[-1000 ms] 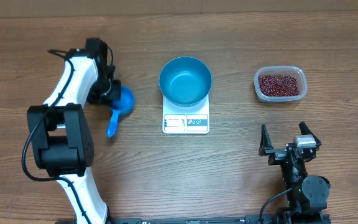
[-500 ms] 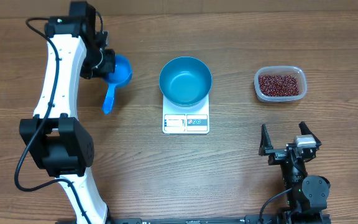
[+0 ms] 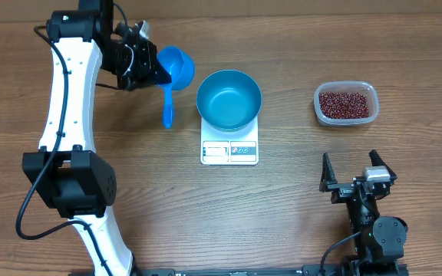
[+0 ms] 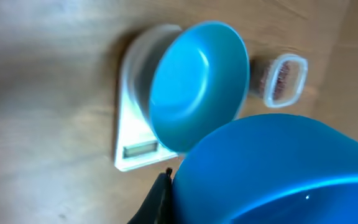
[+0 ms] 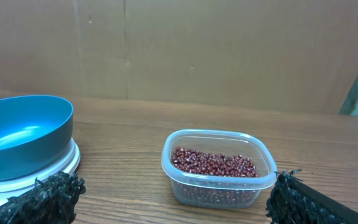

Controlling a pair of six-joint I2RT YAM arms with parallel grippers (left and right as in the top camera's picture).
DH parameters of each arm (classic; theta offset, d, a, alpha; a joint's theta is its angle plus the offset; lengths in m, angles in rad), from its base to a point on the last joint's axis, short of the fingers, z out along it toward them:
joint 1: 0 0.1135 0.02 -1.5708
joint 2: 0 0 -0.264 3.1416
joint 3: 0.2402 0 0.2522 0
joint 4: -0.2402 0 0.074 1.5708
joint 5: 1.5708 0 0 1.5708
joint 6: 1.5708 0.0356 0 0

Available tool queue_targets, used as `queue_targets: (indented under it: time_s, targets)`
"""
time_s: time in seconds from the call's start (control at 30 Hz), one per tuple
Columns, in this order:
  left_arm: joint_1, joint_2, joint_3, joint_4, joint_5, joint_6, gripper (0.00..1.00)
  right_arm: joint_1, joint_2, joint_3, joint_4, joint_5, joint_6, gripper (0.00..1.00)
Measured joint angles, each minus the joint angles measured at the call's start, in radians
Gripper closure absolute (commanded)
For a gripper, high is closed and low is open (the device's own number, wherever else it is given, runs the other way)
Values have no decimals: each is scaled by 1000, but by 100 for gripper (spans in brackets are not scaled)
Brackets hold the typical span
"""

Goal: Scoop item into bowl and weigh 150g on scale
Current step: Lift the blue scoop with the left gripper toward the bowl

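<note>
My left gripper (image 3: 153, 69) is shut on the cup end of a small blue handled scoop (image 3: 173, 70), held in the air just left of the bowl with its handle hanging toward the table. In the left wrist view the scoop (image 4: 278, 174) fills the lower right, with one dark finger (image 4: 160, 199) against it. The teal bowl (image 3: 229, 98) stands empty on the white scale (image 3: 229, 152). The item, red-brown beans (image 3: 346, 103), lies in a clear tub (image 3: 367, 115) at the right. My right gripper (image 3: 357, 178) rests open near the front, facing the beans (image 5: 213, 163).
The wooden table carries only the scale with its bowl (image 5: 23, 134) and the tub (image 5: 219, 180). A brown wall stands behind the table in the right wrist view. The left arm's white links run down the left side.
The left arm has lifted the blue scoop off the table and carried it back and to the right, close to the bowl. The right arm has not moved.
</note>
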Motion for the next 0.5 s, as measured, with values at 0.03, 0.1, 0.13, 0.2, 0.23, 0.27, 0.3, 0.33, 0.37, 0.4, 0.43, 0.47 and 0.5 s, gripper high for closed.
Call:
queue_targets:
  time_s: [0.03, 0.1, 0.13, 0.2, 0.23, 0.27, 0.3, 0.33, 0.37, 0.4, 0.43, 0.47, 0.5]
  targets:
    - [0, 0, 0, -15, 10, -28, 96, 0, 0, 0, 0, 0, 0, 0]
    - [0, 0, 0, -35, 27, -82, 96, 0, 0, 0, 0, 0, 0, 0]
    - [0, 0, 0, -40, 32, -98, 96, 0, 0, 0, 0, 0, -1, 0]
    - [0, 0, 0, -45, 39, -124, 95, 0, 0, 0, 0, 0, 0, 0]
    - [0, 0, 0, -45, 40, -140, 96, 0, 0, 0, 0, 0, 0, 0]
    - [0, 0, 0, -48, 39, -158, 96, 0, 0, 0, 0, 0, 0, 0]
    - [0, 0, 0, -56, 26, -185, 95, 0, 0, 0, 0, 0, 0, 0]
    - [-1, 0, 1, -66, 5, -215, 96, 0, 0, 0, 0, 0, 0, 0]
    - [-3, 0, 2, -83, -34, -254, 95, 0, 0, 0, 0, 0, 0, 0]
    - [-6, 0, 2, -104, -85, -296, 95, 0, 0, 0, 0, 0, 0, 0]
    - [-11, 0, 2, -123, -140, -336, 95, 0, 0, 0, 0, 0, 0, 0]
    - [-21, 0, 2, -143, -204, -377, 96, 0, 0, 0, 0, 0, -1, 0]
    - [-33, 0, 2, -157, -264, -413, 95, 0, 0, 0, 1, 0, 0, 0]
